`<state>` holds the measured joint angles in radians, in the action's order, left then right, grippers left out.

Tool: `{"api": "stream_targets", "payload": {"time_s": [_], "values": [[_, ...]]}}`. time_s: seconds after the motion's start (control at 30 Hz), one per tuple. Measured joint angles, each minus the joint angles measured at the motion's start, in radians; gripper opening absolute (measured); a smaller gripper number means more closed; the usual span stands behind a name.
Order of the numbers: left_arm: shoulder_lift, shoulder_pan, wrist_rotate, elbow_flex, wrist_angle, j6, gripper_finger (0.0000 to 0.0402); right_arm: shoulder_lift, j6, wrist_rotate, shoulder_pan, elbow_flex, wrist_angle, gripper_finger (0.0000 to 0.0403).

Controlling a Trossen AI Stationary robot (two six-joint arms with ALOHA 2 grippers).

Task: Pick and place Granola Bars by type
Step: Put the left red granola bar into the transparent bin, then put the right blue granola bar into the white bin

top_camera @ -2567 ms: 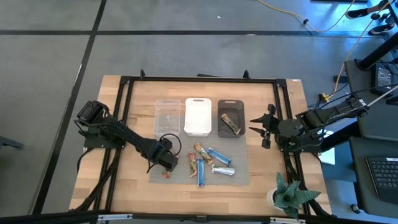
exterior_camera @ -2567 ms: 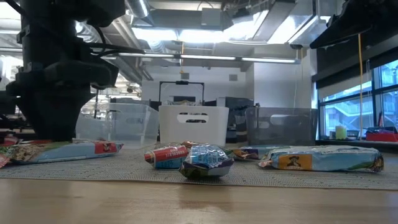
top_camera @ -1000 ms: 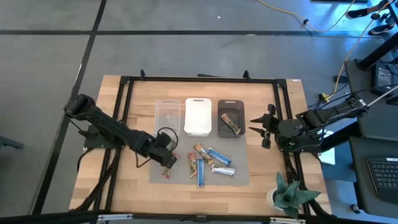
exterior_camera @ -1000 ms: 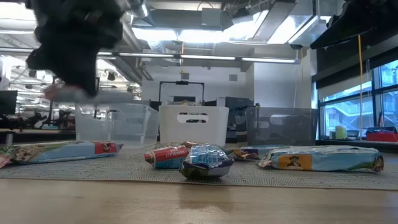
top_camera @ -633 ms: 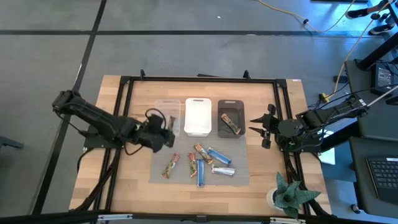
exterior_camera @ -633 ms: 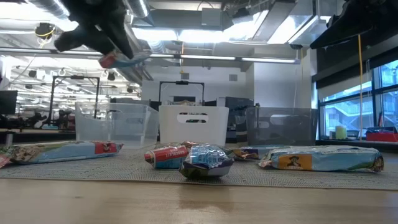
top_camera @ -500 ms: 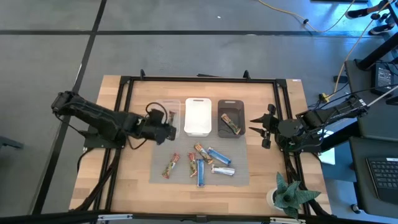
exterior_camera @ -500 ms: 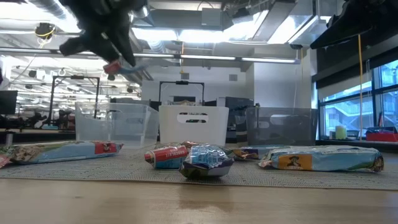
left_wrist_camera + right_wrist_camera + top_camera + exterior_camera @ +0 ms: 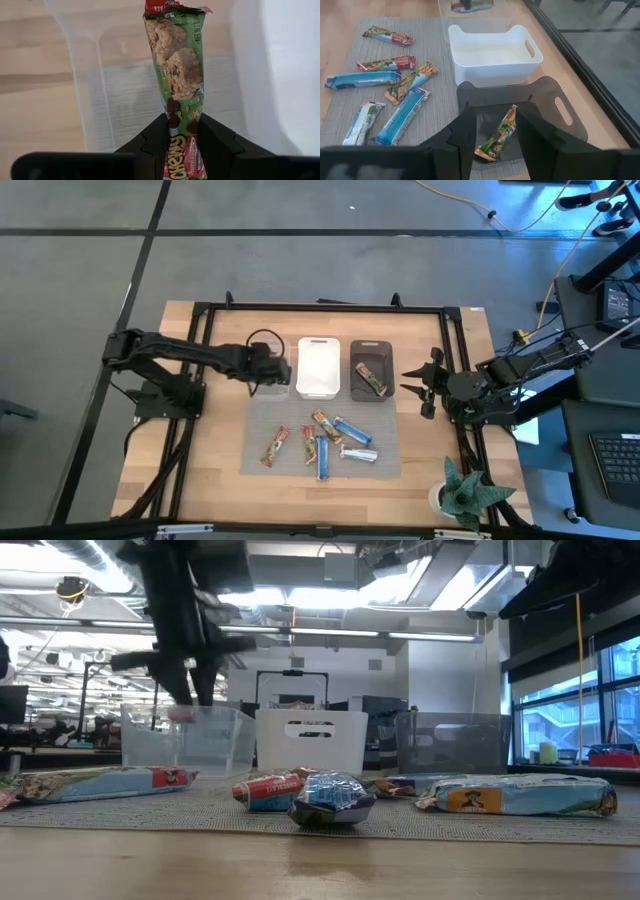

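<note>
Left gripper [image 9: 182, 142] clamps a red-green Chewy bar [image 9: 178, 75] over the clear bin [image 9: 268, 366]; right gripper [image 9: 491, 131] waits, parted, empty; six bars [image 9: 322, 442] remain.

We see left gripper [image 9: 181, 131] black, pinching red-green bar [image 9: 179, 75]: green wrapper, red ends, yellow lettering, printed oat clusters. Clear bin [image 9: 268, 364] beneath, see-through. White bin [image 9: 318, 367] beside clear one; dark grey bin [image 9: 371, 370] past white one holds brown-orange bar [image 9: 496, 137]. Grey woven mat [image 9: 385, 465] before bins carries blue bars [image 9: 351, 432], red-green bars [image 9: 274, 447] and silver-blue bar [image 9: 358, 453]. Table [image 9: 215, 470] pale wood, black frame. Right gripper [image 9: 492, 131] black.
</note>
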<state>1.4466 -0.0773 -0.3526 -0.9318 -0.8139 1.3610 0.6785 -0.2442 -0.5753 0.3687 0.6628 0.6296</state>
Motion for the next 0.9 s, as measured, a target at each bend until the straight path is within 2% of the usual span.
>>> {"api": "stream_targets", "payload": {"time_s": [0.23, 0.37, 0.53, 0.9], "values": [[0.107, -0.046, 0.039, 0.000, 0.003, -0.057, 0.0090, 0.000, -0.039, 0.000, 0.000, 0.000, 0.000, 0.0139], [0.136, -0.063, 0.074, 0.000, 0.010, -0.115, 0.0090, 0.000, -0.039, 0.000, 0.000, 0.000, 0.000, 0.0139], [0.140, -0.078, 0.095, 0.000, 0.011, -0.117, 0.0092, 0.000, -0.037, 0.000, 0.000, 0.000, 0.001, 0.0139], [0.140, -0.089, 0.091, 0.000, 0.015, -0.160, 0.0141, 0.000, -0.036, 0.000, 0.000, 0.000, 0.002, 0.0139]]}}
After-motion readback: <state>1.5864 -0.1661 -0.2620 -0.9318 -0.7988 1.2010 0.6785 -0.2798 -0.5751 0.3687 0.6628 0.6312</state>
